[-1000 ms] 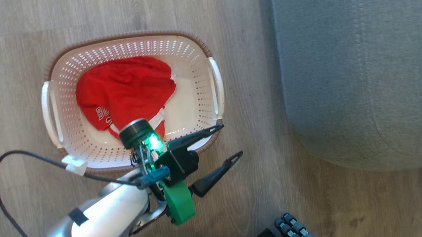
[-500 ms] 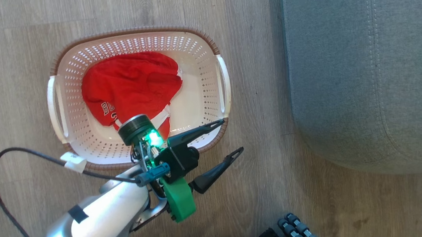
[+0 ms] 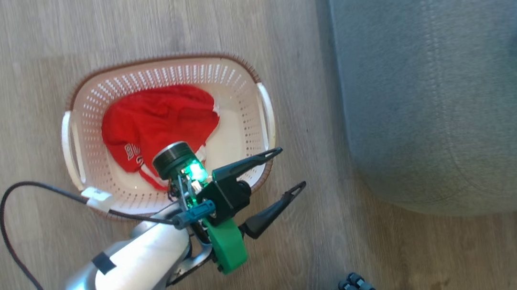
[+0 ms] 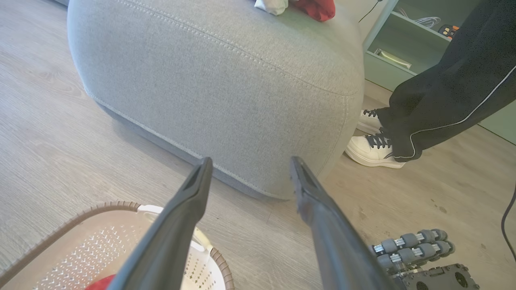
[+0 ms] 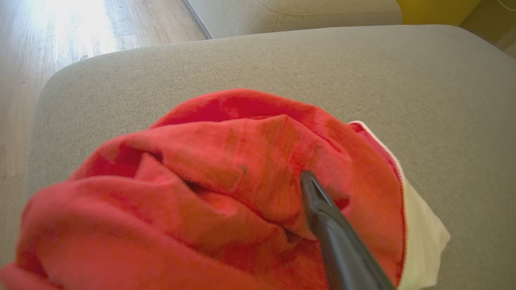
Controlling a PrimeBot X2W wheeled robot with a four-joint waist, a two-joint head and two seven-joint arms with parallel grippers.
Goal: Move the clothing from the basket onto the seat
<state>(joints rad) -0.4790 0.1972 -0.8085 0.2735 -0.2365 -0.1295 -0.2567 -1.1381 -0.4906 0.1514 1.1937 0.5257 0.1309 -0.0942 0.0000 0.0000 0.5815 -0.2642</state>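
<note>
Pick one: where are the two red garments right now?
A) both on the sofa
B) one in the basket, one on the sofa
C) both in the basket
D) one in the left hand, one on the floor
B: the red jersey lies in the basket, the second red garment sits bunched on the sofa, and the left hand is open and empty.

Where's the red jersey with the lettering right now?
In the head view, the jersey lies crumpled inside the basket on the floor, left of the sofa, with the left gripper at the basket's near rim.
</note>
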